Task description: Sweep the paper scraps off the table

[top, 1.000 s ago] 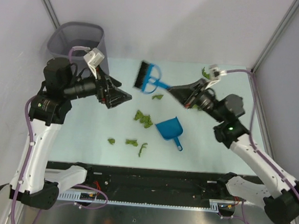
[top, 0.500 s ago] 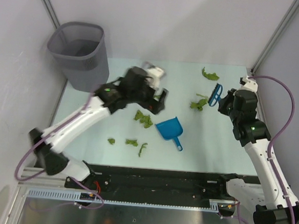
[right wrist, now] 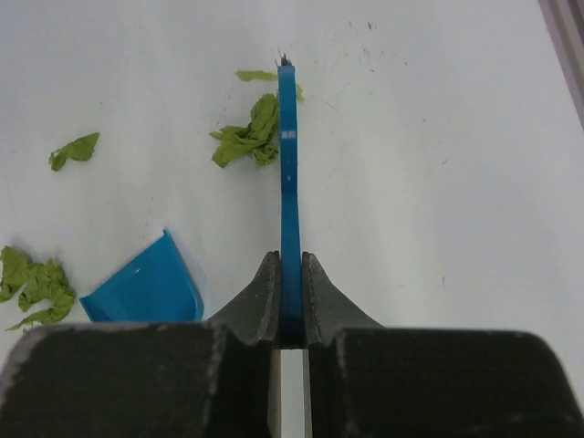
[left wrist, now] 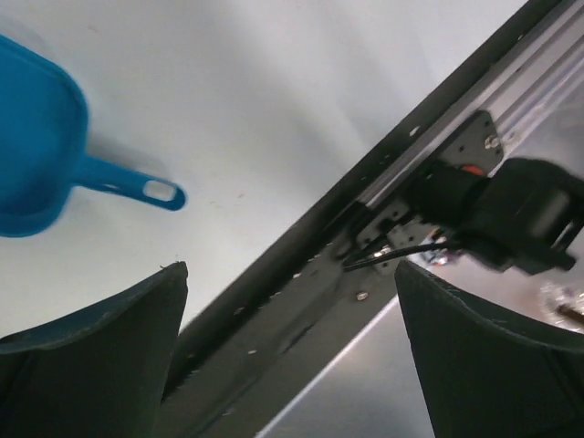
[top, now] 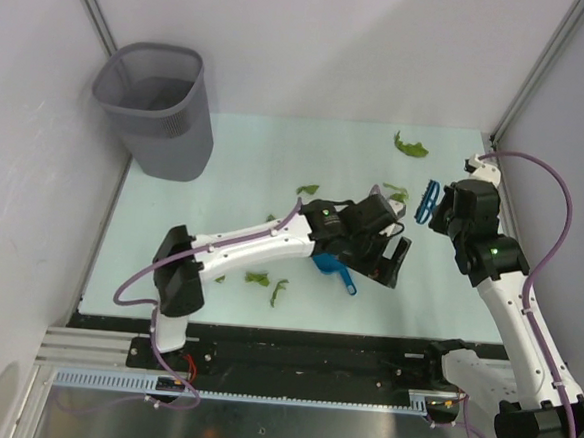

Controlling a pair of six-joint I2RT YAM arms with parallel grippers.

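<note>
Pale mint and smooth, the desk lay between plain grey walls, with a grey mesh wastebasket beside its far left corner. Crumpled, leaf-like green paper scraps were scattered across it: one near the far right edge, a clump just ahead of the brush, and a few toward the near left.

The right gripper was clamped on the thin, rigid blue plastic brush, seen edge-on. Whether its tip touched the desk could not be told. The left gripper hung with jaws wide apart and nothing between them, just past the handle of the blue dustpan, a smooth scoop with a looped handle.

The left arm reached far across, close to the right one, so a sweep toward the pan risked knocking the two together. The scraps looked light enough that a fast stroke might flick them off the desk instead of gathering them. The slick pan, unheld, would likely slide if the brush pushed against it.
</note>
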